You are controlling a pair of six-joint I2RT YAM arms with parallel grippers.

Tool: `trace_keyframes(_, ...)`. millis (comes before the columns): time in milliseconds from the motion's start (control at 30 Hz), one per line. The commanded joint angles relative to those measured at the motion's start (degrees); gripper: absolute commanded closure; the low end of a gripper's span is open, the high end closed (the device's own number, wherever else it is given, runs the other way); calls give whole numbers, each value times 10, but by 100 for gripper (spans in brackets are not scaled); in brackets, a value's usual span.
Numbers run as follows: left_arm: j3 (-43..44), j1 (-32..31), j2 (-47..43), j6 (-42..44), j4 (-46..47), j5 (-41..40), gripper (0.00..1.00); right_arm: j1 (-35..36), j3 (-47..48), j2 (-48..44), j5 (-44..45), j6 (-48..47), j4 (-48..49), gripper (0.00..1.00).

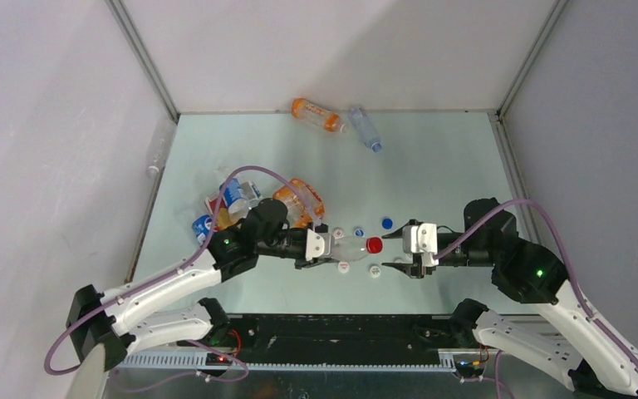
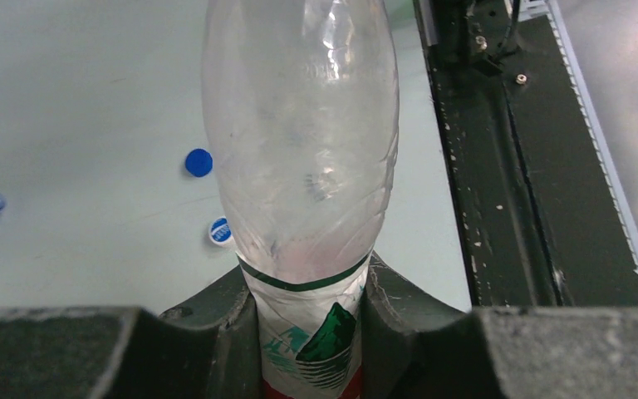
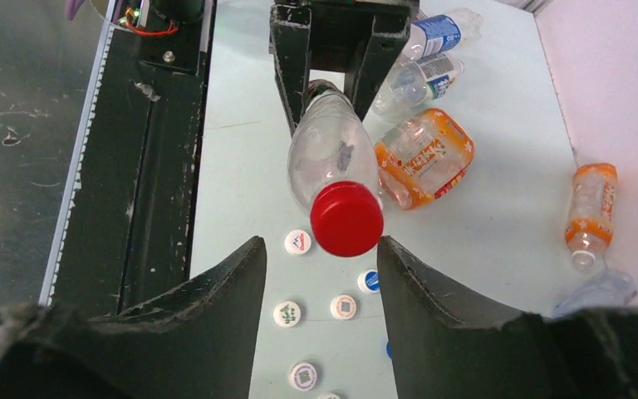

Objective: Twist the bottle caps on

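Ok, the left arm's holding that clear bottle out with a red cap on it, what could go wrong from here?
1. The right gripper is open at the red cap, not clamped on it. Whether the cap is fully threaded can't be told, so it might drop off.
2. The left gripper pinches the thin bottle at its label end, far from the neck, so twisting could flex or spin it.
3. A dropped cap could land among the loose caps below.

Two white-shelled arms with black joint housings: the left arm (image 1: 166, 287) and the right arm (image 1: 548, 324). Each wrist housing shows a small green light (image 1: 226, 243). A purple cable (image 1: 257, 173) loops at twelve o'clock above each wrist. The left gripper (image 1: 332, 249) and right gripper (image 1: 395, 249) each pair a white block (image 1: 422, 238) with matte black, notched fingers (image 3: 216, 307), scuffed grey at the edges.
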Motion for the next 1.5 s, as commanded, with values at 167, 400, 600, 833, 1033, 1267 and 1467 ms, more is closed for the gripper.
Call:
trace_keyframes(167, 41, 4, 26, 22, -32, 53, 90, 3, 7, 15, -9, -45, 11, 48)
trace_keyframes(400, 43, 4, 26, 28, -31, 58, 90, 3, 7, 29, -20, -49, 5, 51)
trace_keyframes(600, 47, 3, 28, 31, -29, 61, 90, 4, 7, 41, -28, -47, 3, 58)
trace_keyframes(833, 52, 3, 31, 34, -18, 55, 90, 4, 6, 59, -40, -16, 4, 68)
trace_keyframes(1033, 16, -7, 11, 15, 81, -64, 90, 7, 7, 103, 84, 209, 47, 100)
trace_keyframes(1267, -83, -92, -5, 80, 316, -368, 88, 5, -5, 146, 275, 639, 71, 100)
trace_keyframes(1467, -152, -140, 9, 123, 444, -537, 88, 3, -13, 108, 316, 721, 90, 100)
